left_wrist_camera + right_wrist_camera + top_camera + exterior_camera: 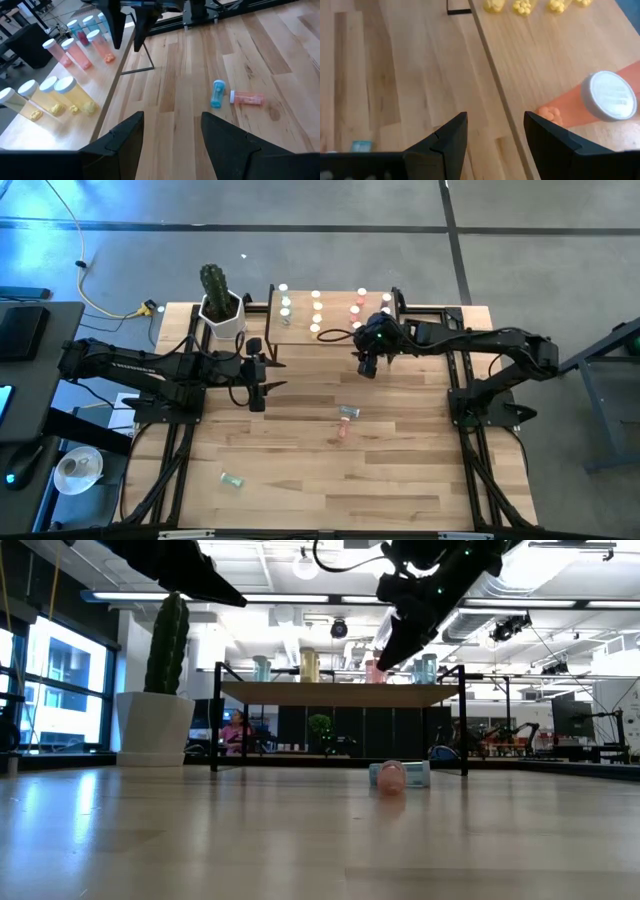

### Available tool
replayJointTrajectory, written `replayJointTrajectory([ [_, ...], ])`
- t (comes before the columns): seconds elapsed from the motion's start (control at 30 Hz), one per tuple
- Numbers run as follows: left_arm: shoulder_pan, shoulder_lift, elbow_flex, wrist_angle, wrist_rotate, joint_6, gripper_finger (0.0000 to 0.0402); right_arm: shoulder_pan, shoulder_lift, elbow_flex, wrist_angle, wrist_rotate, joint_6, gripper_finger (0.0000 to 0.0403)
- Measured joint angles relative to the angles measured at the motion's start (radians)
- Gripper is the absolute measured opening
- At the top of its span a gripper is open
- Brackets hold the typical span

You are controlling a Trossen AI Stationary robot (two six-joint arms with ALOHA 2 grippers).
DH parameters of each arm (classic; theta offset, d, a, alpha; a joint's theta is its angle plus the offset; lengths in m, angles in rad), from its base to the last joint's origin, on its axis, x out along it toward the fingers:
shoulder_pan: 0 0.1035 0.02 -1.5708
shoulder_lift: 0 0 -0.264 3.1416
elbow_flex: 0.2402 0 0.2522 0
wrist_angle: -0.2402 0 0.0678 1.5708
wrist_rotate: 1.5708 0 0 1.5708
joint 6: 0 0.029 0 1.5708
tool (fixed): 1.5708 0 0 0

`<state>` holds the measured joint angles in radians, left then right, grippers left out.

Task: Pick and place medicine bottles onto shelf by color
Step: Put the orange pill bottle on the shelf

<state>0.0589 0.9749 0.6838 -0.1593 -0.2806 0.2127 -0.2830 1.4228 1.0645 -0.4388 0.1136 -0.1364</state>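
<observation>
The light-wood shelf stands at the table's far middle. On it stand green, yellow, pink and pale blue bottles, each resting upright on its base. A bluish bottle, a pink one and a green one lie on their sides on the table. My right gripper hangs open and empty above the shelf's near edge, beside a standing pink bottle. My left gripper is open and empty, left of the shelf's near-left leg.
A white pot with a cactus stands at the far left, next to the shelf. The black frame rails run along both sides of the table. The near third of the table holds only the lying green bottle.
</observation>
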Motion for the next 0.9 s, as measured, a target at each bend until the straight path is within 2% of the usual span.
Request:
replayJointTrajectory([
  [0.17, 0.0, 0.0, 0.0, 0.0, 0.0, 0.0, 0.0188, -0.013, 0.001, 0.0, 0.001, 0.043, -0.003, 0.0186],
  [0.9, 0.0, 0.0, 0.0, 0.0, 0.0, 0.0, 0.0188, -0.078, 0.001, 0.0, 0.063, 0.037, 0.005, 0.0186],
])
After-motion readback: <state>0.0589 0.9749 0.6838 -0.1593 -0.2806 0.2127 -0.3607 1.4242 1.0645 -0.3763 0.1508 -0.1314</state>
